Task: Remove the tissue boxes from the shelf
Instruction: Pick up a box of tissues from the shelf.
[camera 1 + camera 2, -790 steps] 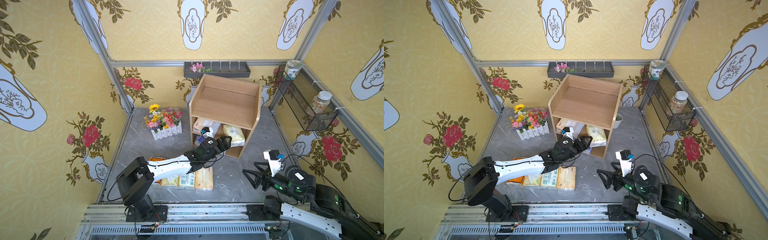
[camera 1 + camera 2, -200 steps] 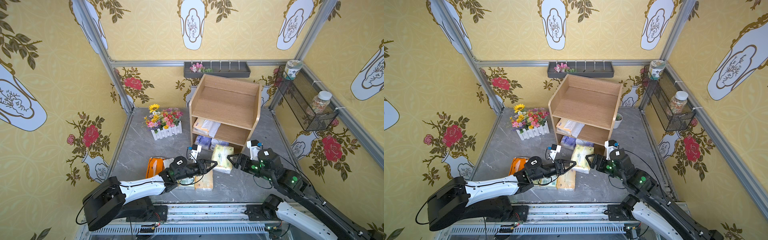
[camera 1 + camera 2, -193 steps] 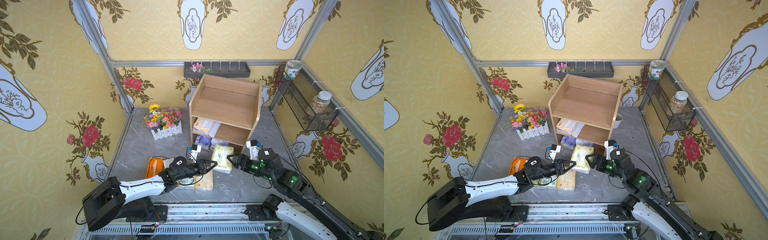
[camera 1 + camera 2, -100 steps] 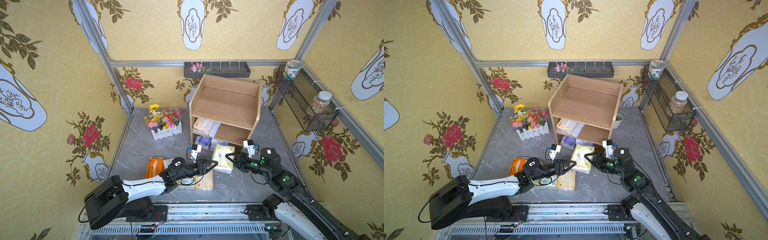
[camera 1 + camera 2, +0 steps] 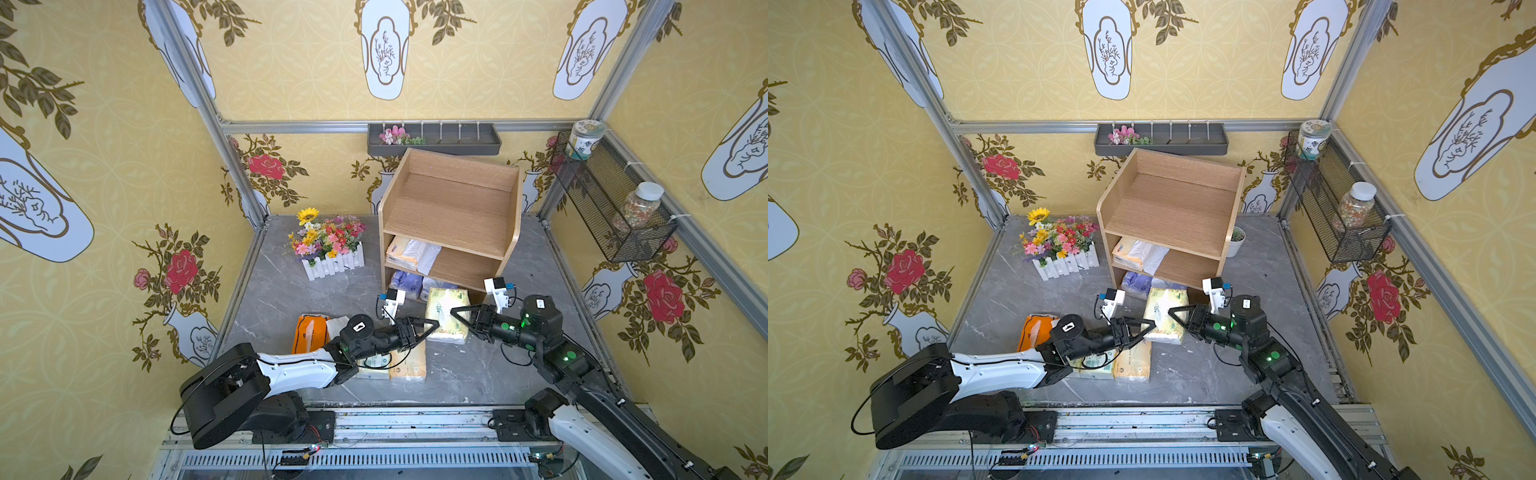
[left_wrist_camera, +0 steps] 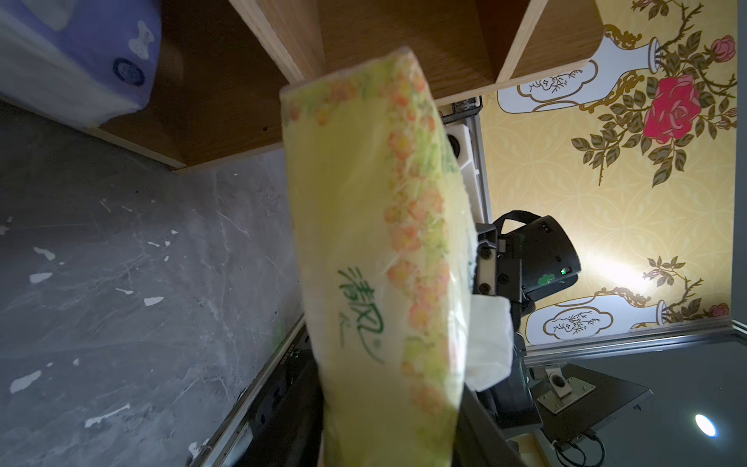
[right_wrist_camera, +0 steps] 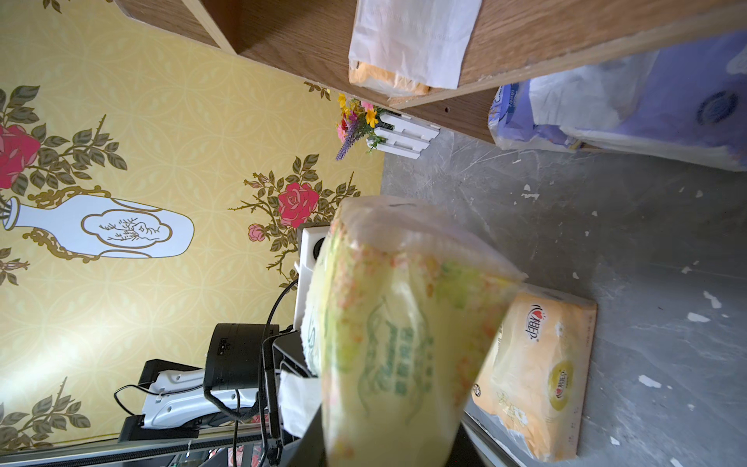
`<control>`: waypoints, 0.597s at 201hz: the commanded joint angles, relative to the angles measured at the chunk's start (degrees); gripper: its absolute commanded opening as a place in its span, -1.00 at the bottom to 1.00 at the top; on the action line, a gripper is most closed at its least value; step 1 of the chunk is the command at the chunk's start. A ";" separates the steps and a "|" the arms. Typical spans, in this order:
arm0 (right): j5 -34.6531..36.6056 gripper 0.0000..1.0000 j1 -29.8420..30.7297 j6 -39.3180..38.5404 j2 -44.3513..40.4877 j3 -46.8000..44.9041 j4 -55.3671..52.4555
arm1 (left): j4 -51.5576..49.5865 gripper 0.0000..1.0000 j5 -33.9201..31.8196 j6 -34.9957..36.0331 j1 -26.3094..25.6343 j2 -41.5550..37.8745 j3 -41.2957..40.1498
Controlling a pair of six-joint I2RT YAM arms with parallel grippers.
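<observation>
Right of the orange pack (image 5: 309,328) and cream pack (image 5: 409,363) on the near floor (image 5: 286,291), my left pincer (image 5: 430,331) stands with jaws apart at the left edge of the green-printed pack (image 5: 446,309). My right pincer (image 5: 456,316) is clamped on its right edge, in front of the shelf (image 5: 449,208), whose bottom tier holds lavender packs (image 5: 405,280).

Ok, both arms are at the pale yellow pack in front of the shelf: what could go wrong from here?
1. The right end effector is shut on only one end of the soft pale yellow pack; with the left end effector parted, it may sag or slip out.
2. The pack is close to the shelf front and the lavender packs; a swing could snag them.
3. Dropped, it could land on the cream pack on the table.
</observation>
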 commanded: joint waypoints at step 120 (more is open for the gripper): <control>9.82 -0.48 2.28 -20.42 3.53 -3.01 -21.61 | -35.65 0.90 -33.69 8.67 0.66 -10.33 5.88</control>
